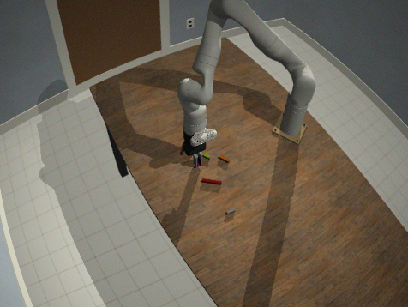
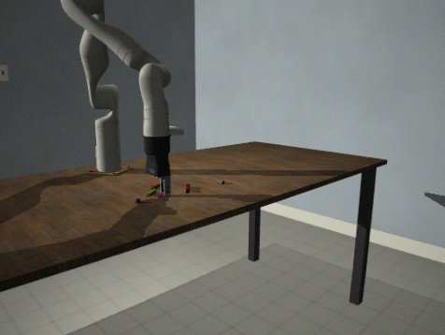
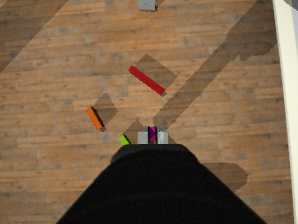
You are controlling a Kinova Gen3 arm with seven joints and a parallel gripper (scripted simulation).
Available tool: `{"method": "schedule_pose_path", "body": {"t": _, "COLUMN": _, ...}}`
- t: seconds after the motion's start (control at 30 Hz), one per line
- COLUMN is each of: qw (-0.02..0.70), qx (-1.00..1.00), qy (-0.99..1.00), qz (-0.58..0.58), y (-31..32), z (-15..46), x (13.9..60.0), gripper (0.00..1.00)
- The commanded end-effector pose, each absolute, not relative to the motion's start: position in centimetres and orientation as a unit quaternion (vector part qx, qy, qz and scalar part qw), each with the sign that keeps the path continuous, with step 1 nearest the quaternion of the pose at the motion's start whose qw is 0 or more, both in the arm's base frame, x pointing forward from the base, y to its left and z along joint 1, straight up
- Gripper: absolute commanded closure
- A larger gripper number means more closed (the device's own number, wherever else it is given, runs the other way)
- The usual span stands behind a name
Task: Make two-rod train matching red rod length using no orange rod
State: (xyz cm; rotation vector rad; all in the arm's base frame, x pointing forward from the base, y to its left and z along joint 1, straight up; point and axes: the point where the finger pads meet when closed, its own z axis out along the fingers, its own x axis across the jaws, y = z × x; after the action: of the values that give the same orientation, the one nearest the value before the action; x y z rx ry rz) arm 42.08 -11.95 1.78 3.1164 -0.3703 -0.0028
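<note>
My gripper [image 1: 197, 160] [image 2: 165, 188] [image 3: 152, 132] is low at the table, shut on the magenta rod [image 1: 199, 165] [image 2: 162, 193] [image 3: 153, 133]. Whether that rod touches the table is too small to tell. The lime rod [image 1: 207, 156] [image 2: 150, 193] [image 3: 124, 140] lies close beside the fingers, partly hidden by the gripper body in the wrist view. The red rod [image 1: 212, 182] [image 2: 188, 188] [image 3: 146, 80] lies apart from both. A small blue rod [image 2: 137, 200] shows in the exterior view, nearer the camera than the lime one; the arm hides it in the other views.
The orange rod [image 1: 224, 159] [image 2: 155, 186] [image 3: 94, 118] lies near the lime rod, on the side toward the arm's base. The grey rod [image 1: 231, 211] [image 2: 221, 182] [image 3: 147, 5] lies farther off, past the red rod. The table's long edge runs on the side away from the base.
</note>
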Motion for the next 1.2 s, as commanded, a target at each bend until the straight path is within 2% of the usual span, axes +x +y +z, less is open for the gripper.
{"method": "schedule_pose_path", "body": {"t": 0.0, "qw": 0.002, "qx": 0.993, "qy": -0.119, "qz": 0.002, "y": -12.0, "z": 3.4, "x": 42.3, "gripper": 0.76}}
{"method": "schedule_pose_path", "body": {"t": 0.47, "qw": 0.002, "qx": 0.993, "qy": -0.120, "qz": 0.001, "y": -12.1, "z": 11.1, "x": 42.2, "gripper": 0.76}}
{"method": "schedule_pose_path", "body": {"t": 1.17, "qw": 0.002, "qx": 0.993, "qy": -0.121, "qz": 0.001, "y": -12.0, "z": 11.4, "x": 42.2, "gripper": 0.76}}
